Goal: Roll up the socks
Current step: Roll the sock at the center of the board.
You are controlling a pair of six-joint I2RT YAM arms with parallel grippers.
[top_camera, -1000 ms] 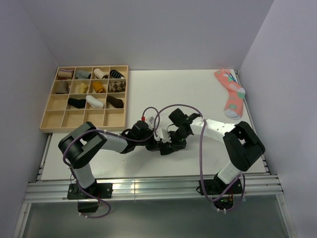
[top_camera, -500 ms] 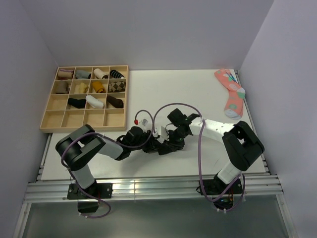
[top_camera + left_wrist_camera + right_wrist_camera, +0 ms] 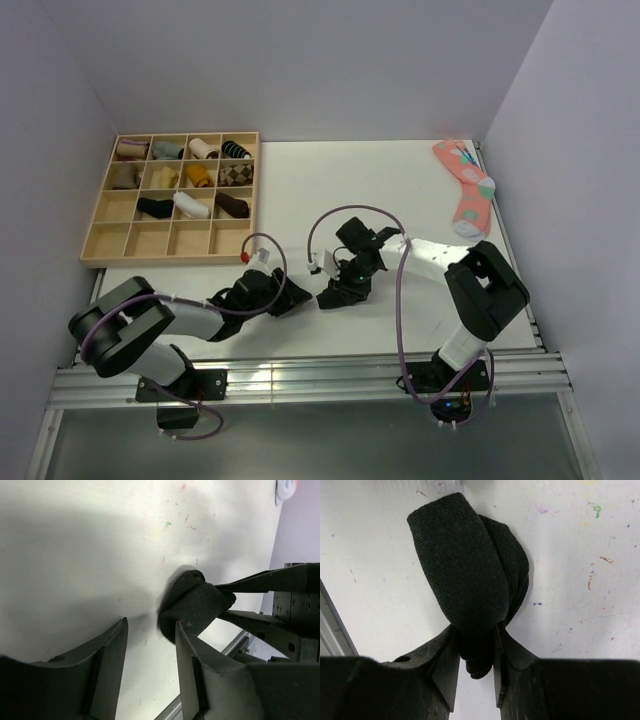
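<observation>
White table: your right gripper pinches the folded black sock near centre. Your left gripper is spread, just left of it. Tray far left holds rolls. Pink sock far right lies flat, not yet rolled.

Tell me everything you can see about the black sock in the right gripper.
The black sock is loosely folded into a longish shape of dark, fine knit, one layer wrapped over another. It lies on the white table, toward the near side, pinched at one end by the right gripper. The open left gripper sits just short of it.
</observation>
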